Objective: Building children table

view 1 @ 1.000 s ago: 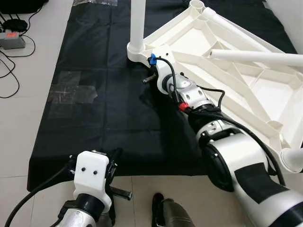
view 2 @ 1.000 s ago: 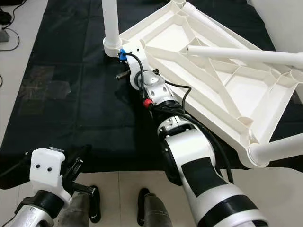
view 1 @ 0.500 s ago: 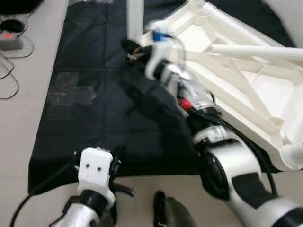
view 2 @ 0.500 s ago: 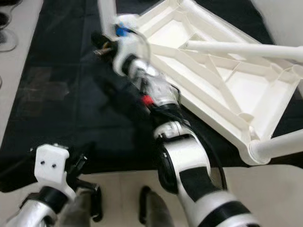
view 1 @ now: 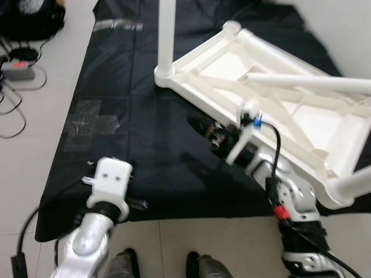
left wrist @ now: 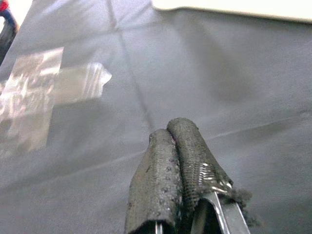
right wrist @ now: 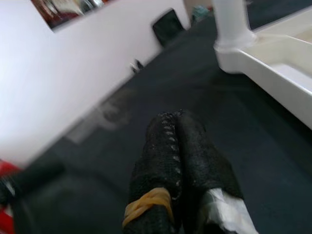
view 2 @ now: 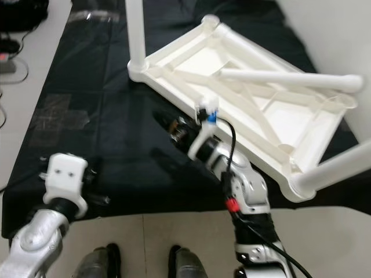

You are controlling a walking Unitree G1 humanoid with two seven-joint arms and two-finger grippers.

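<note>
The white plastic children's table lies upside down on a black cloth. One white leg stands upright in its near-left corner socket. A second leg slants across the underside, and a third sticks out at the right corner. My right gripper hovers over the cloth just beside the table's long edge, with its black fingers pressed shut on nothing. My left gripper is low over the cloth's near edge, shut and empty, below its white wrist housing.
A patch of clear tape is stuck on the cloth at the left. Cables and a small box lie on the tiled floor beyond the cloth, with a black bag behind. A white wall rises at the right. My feet stand at the cloth's edge.
The camera has shifted. My right gripper has drawn back from the corner socket by the upright leg to the cloth beside the table's long edge. The left arm has moved forward a little.
</note>
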